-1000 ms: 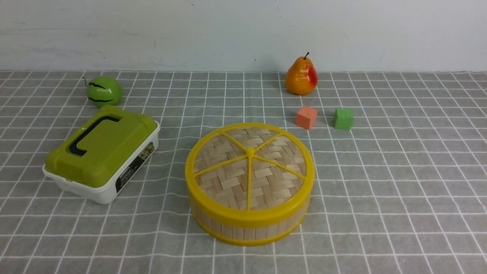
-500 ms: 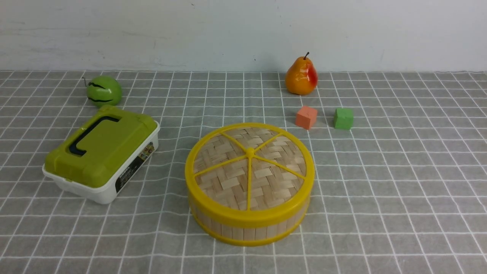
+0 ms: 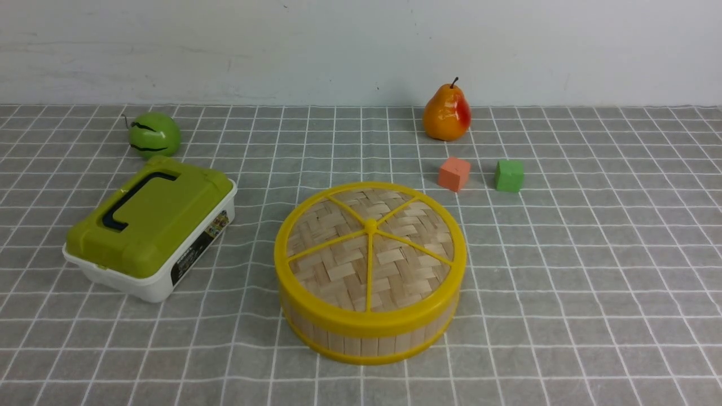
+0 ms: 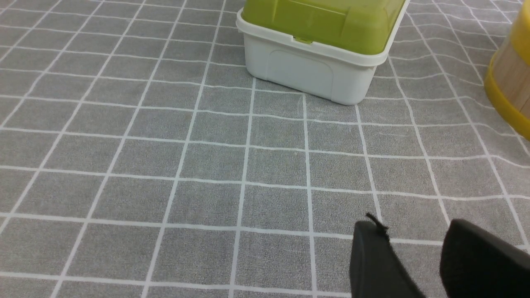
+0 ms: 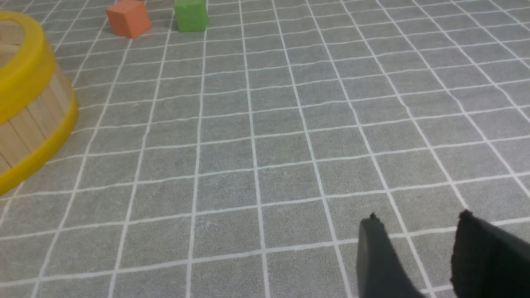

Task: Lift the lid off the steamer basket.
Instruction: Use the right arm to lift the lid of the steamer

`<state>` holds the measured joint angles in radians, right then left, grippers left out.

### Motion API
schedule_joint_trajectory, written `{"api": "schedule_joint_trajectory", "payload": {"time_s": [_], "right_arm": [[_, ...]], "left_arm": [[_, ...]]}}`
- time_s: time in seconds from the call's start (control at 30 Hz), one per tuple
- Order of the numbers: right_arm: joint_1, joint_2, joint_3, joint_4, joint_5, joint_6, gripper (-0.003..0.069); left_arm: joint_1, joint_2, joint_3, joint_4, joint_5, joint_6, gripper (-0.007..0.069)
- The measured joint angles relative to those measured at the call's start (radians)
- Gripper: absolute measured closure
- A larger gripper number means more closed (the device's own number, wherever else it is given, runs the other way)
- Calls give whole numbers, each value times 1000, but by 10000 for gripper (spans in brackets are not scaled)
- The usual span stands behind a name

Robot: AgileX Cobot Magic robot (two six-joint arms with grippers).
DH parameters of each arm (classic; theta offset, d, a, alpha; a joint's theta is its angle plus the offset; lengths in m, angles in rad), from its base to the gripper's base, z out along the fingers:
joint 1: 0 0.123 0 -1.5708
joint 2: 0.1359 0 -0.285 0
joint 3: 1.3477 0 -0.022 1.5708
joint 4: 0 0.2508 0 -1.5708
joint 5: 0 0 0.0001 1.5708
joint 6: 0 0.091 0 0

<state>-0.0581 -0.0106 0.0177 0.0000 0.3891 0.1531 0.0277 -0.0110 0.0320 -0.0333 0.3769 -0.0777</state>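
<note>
**A:** Where's the lid?

**B:** The lid (image 3: 369, 254) lies flat on the steamer basket (image 3: 366, 341), lower middle of the front view. Its yellow rim is seated all round the basket's top, so I'd say nothing has been lifted yet.

**A:** And the arms?

**B:** Neither shows in the front view. Each wrist camera sees its own fingers low over the grey checked desk (image 3: 592, 282). The left fingers (image 4: 372, 265) are parted with nothing between them, and the right fingers (image 5: 379, 260) likewise. My guess is they wait off to either side so the basket stays clear to approach from above.

**A:** Anything crowding it?

**B:** The white box with the green lid (image 3: 149, 225) sits at middle left, near the basket but apart from it. The pear (image 3: 447, 113), orange cube (image 3: 454, 173) and green cube (image 3: 509, 175) stand above and to the right. The green fruit (image 3: 154, 134) is at upper left. All are well apart.

**A:** What does the grab call for?

**B:** Probably a pinch on the thick rim or the small central knob, then a straight lift. The basket looks light and might rise with the lid.
</note>
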Motion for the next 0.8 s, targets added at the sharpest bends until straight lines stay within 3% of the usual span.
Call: {"api": "schedule_joint_trajectory", "payload": {"time_s": [0.2,0.33,0.47,0.5,0.6,0.8], "right_arm": [[0,0,0,0,0,0,418],[0,0,0,80,0,0,418],[0,0,0,389,10,92,418],[0,0,3,545,19,170,418],[0,0,8,749,21,238,418],[0,0,8,778,-3,178,418]], "left_arm": [[0,0,0,0,0,0,386],[0,0,0,0,0,0,386],[0,0,0,0,0,0,386],[0,0,0,0,0,0,386],[0,0,0,0,0,0,386],[0,0,0,0,0,0,386]]}}
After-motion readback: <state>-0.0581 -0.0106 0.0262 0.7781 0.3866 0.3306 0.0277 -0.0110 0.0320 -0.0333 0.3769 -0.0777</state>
